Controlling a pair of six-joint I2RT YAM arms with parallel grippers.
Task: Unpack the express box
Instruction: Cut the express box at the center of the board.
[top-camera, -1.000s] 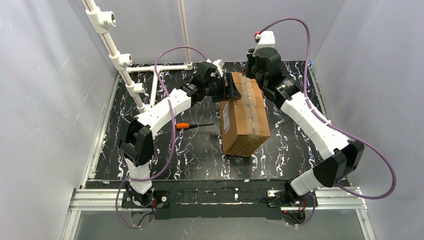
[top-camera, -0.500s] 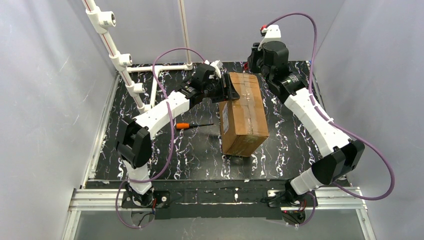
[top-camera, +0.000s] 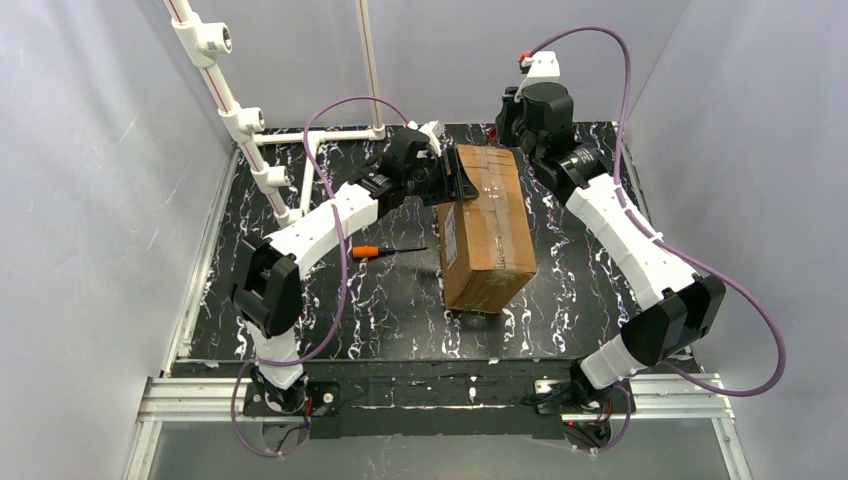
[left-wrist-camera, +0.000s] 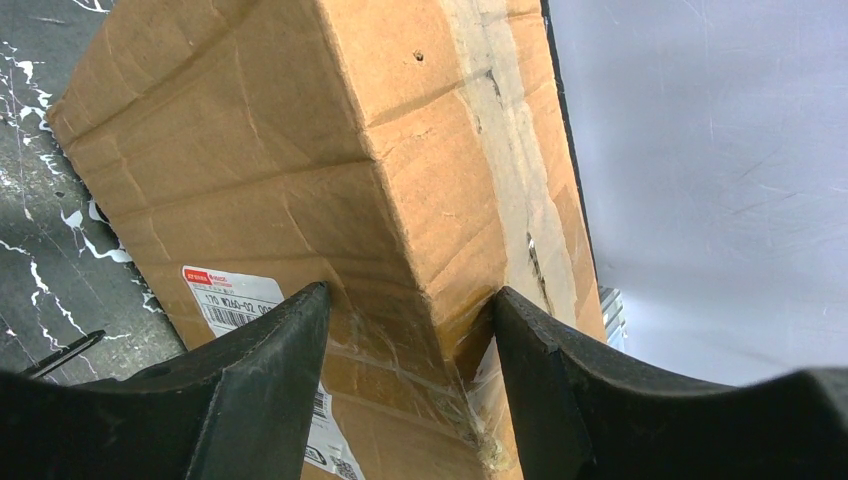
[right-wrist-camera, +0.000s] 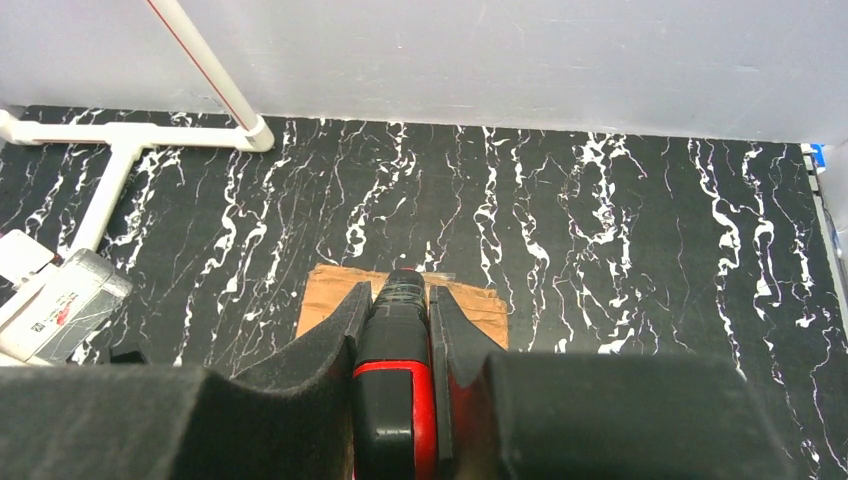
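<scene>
While express box (top-camera: 490, 235) sits mid-counter (top-camera: 380, 300), long axis near-to-far, white label on left side: L fingers (left-wrist-camera: 270, 380) pinch its far-left corner, one finger per face. R fingers (right-wrist-camera: 320, 350) clenched on blk/red tool (right-wrist-camera: 392, 400), tip over box far end; contact unclear. Orange-handled screwdriver (top-camera: 375, 250) lies left of box, apart.

Orange-handled screwdriver (top-camera: 366, 251), white pipes (top-camera: 245, 122), red-black tool (right-wrist-camera: 393, 400)
</scene>
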